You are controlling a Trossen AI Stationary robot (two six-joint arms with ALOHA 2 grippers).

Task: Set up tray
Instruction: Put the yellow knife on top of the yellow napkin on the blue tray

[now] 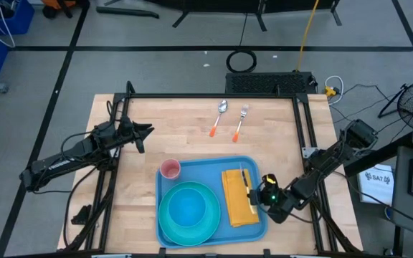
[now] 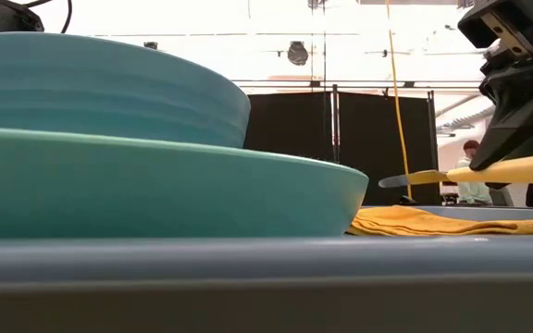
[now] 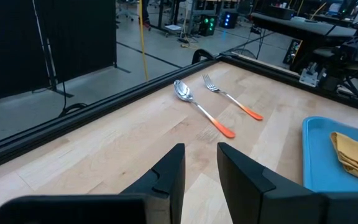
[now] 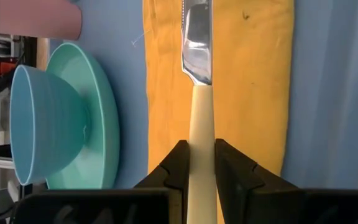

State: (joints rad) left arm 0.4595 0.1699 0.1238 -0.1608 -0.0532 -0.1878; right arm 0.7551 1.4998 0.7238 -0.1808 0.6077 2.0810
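While the low view is mostly filled by the teal plate [image 2: 155, 194] and the blue bowl [image 2: 100, 88] on it, I can see little of the tray [image 2: 266, 268] there beyond its near rim. From above, the tray [image 1: 210, 166] lies on the worktop [image 1: 185, 129] at the front edge, long axis running left to right; part of its right rim is hidden under my right end effector [image 1: 255, 202]. That end effector is clenched on the pale handle of a knife [image 4: 199, 93], held over the yellow-orange napkin [image 4: 253, 87] — blade pointing toward the worktop's far side, along the napkin's length. A pink cup [image 1: 170, 169] stands at the tray's far-left corner. Beyond the tray lie a spoon [image 1: 219, 117] and fork [image 1: 240, 121], orange-handled, untouched. My left end effector [image 3: 199, 163] hovers over bare wood at the left, fingers slightly parted, grasping nothing.
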